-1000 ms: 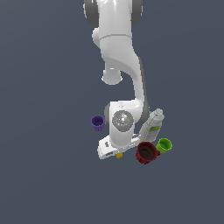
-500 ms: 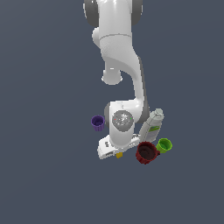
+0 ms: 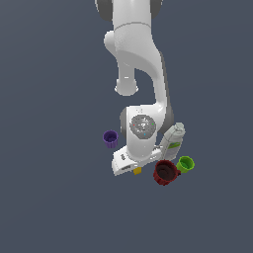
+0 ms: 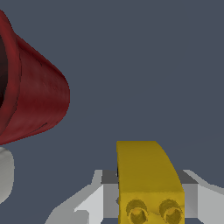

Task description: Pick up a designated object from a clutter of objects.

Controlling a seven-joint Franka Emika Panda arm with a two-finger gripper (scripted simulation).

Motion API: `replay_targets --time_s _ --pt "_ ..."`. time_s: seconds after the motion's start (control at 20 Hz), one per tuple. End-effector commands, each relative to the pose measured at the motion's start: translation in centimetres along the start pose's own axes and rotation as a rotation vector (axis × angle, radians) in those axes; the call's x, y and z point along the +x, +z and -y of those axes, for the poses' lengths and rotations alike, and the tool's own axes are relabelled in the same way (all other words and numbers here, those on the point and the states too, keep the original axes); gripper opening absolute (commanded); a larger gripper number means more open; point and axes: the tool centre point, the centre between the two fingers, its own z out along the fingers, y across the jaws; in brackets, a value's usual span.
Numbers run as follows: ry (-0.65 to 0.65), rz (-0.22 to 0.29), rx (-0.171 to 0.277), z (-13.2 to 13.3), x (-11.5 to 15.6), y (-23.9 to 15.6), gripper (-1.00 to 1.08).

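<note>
From the exterior view's left to its right you had one purple cup (image 3: 110, 139), one yellow block (image 3: 137, 171), one red mug (image 3: 165, 172), one white bottle (image 3: 172, 140) and one green cup (image 3: 186, 164), five things in all. The block (image 4: 146, 181) sat between the fingers (image 4: 94, 202) of your gripper (image 3: 131, 169), just beside the mug (image 4: 33, 98). Its long axis ran away from the wrist camera, two studs facing it; the jaws stood narrow against its sides.

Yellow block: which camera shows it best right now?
The wrist view: the yellow block is large and close between the gripper fingers, studs visible. The exterior view shows only a small yellow speck beneath the arm.
</note>
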Motion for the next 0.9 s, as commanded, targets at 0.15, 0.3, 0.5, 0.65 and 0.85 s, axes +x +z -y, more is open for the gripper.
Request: replay_targets --time_s 0.15,0.3,0.5,0.65,0.85 --pt "-0.001 -0.001 -0.001 1.4 -0.3 -4.3 -1.0" --pt "-0.001 0.0 0.0 2.4 -0.6 -7.4 -1.0" --pt "-0.002 0.001 0.0 4.0 -1.0 -12.0 -1.0" --pt "-0.002 0.001 0.0 5.2 -1.3 -15.6 -1.0" --pt "-0.002 0.002 0.001 6.7 -1.6 -20.3 -1.0"
